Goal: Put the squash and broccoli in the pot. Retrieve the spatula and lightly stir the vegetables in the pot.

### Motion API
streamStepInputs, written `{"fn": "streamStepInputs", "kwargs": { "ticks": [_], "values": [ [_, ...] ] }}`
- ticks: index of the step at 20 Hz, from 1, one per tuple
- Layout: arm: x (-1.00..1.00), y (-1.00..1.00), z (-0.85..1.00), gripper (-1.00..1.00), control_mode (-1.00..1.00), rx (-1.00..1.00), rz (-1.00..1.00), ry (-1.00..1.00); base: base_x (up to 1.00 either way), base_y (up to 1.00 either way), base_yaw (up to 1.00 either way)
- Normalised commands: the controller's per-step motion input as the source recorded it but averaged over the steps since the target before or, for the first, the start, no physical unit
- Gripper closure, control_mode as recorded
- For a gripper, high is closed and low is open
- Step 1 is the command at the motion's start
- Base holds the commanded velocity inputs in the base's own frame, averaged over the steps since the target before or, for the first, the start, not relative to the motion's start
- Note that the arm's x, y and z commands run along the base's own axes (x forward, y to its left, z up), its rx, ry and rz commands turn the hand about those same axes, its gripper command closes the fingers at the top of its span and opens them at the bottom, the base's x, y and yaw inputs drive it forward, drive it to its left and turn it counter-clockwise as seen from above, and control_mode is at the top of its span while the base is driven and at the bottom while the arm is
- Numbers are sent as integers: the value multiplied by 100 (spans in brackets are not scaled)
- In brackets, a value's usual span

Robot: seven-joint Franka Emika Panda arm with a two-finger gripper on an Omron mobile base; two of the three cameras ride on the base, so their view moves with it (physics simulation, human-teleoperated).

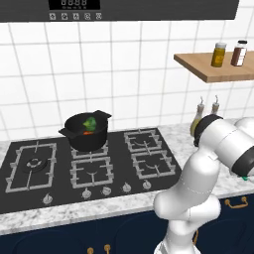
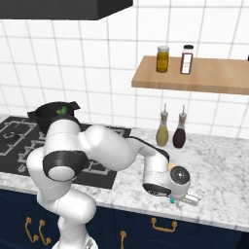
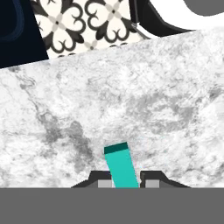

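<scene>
The black pot [image 1: 88, 133] stands on the rear middle burner of the stove, also in the right base view [image 2: 52, 113]. Inside it lie the green broccoli [image 1: 90, 122] [image 2: 62, 111] and the orange-red squash [image 1: 87, 132]. My gripper [image 3: 127, 183] is low over the marble counter right of the stove [image 2: 187, 198], shut on the teal handle of the spatula [image 3: 120, 164]. The handle's end sticks out past the fingers. A bit of teal shows under the hand [image 2: 171, 200] [image 1: 244, 177]. The tan blade is mostly hidden.
Two bottles [image 2: 162, 131] [image 2: 180, 132] stand by the wall behind my hand. A wooden shelf [image 2: 194, 75] with two jars hangs above them. The gas stove [image 1: 89, 168] has several burners. The counter's front edge and patterned floor [image 3: 87, 22] lie beyond the handle.
</scene>
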Motion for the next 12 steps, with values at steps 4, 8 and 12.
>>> {"fn": "streamStepInputs", "kwargs": {
  "ticks": [4,8,12],
  "values": [
    [-16,12,20,100,-100,-2,0,0,0,0,0],
    [-30,27,92,100,-100,-4,10,-1,0,0,0],
    [-5,44,100,100,-100,-5,20,5,0,0,0]
  ]
}}
